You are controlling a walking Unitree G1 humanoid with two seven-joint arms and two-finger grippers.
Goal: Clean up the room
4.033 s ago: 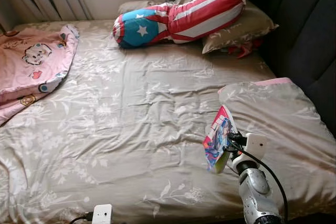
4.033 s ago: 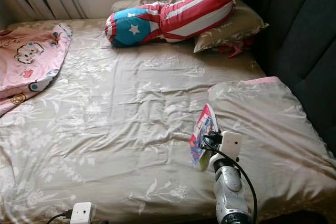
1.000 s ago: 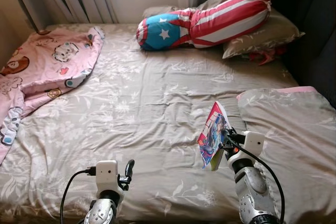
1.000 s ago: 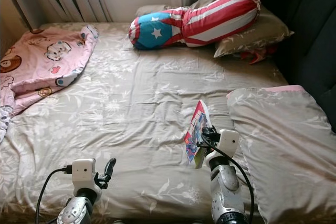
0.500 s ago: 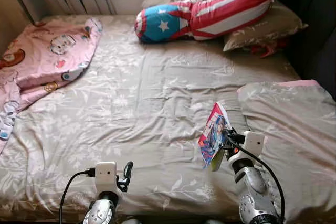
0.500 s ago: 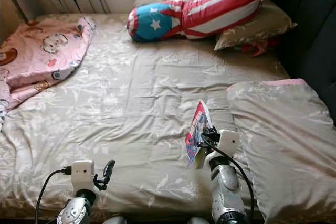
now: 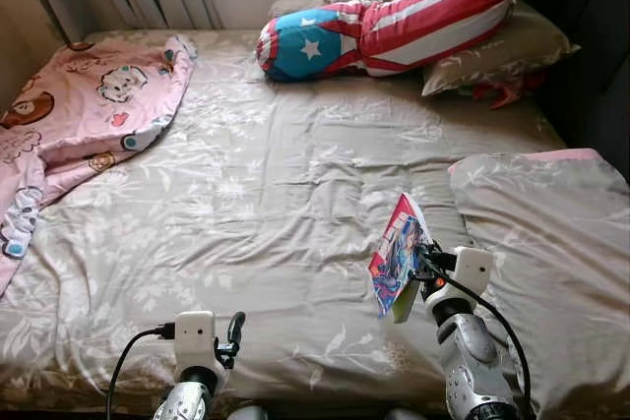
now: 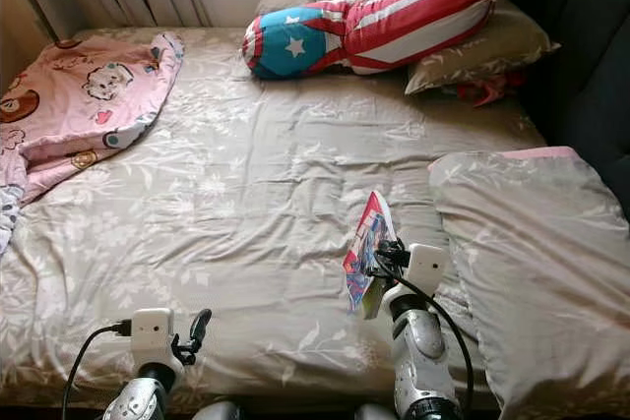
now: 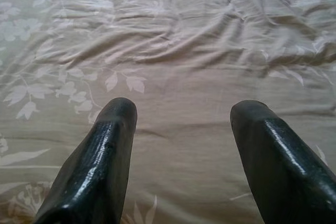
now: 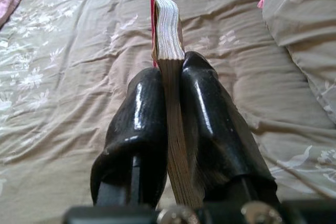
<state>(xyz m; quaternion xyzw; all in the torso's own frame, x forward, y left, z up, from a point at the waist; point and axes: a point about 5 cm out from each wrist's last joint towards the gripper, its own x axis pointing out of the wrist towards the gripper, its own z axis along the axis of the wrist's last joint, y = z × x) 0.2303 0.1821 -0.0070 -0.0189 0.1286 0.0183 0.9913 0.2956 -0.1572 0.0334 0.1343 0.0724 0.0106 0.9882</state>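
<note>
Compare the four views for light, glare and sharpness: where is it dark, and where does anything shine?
Eye views: evenly lit and sharp on the bed sheet, darkest at the right headboard. Left wrist view: glare streaks on the open fingers. Right wrist view: bright highlights on the fingers clamping the book.

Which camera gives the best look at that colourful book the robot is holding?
The left eye view: the book shows its illustrated cover, pinched in the right claw. The right eye view shows much the same; the right wrist view shows its page edges between the fingers.
</note>
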